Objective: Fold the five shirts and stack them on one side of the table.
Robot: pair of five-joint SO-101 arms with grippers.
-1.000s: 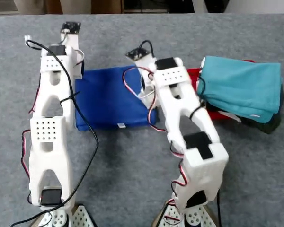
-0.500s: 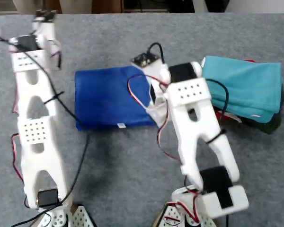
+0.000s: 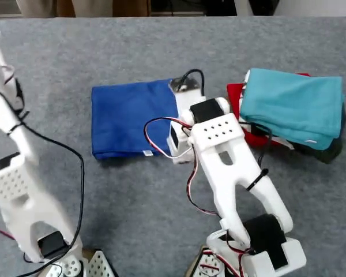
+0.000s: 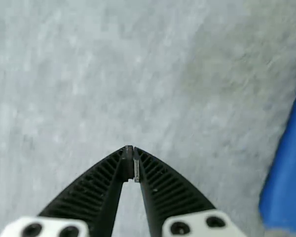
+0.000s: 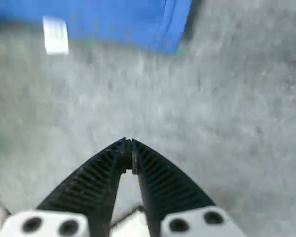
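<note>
What matters for my next move is that the folded blue shirt [image 3: 132, 118] lies just ahead of the right claw [image 5: 129, 146], with its near edge and the white tag [image 5: 55, 34] a short way beyond the tips. In the high view the shirt sits in the middle of the grey table [image 3: 161, 202]. It is close to square, a little longer across the table than front to back. Its right edge is beside the right arm [image 3: 230, 161], and its left edge is well apart from the left arm [image 3: 11, 173], so I judge the right arm the nearer one for the job. The stack is further to the right. A teal shirt [image 3: 291, 104] lies on top of a red shirt [image 3: 235, 95], and a dark garment [image 3: 333, 151] peeks out underneath. From the task, I reckon the blue shirt has to travel that way, sideways along its longer axis. The right claw is closed, its ribbed fingers [image 5: 96, 182] pressed tip to tip with nothing between them, and it hangs over bare cloth rather than over the shirt. The tips do not touch the table. The left claw [image 4: 129, 153] is likewise closed on nothing, over bare table, with only a strip of blue at the edge of its view. I would need to spread the right fingers and advance to the shirt's near edge before any lift.
</note>
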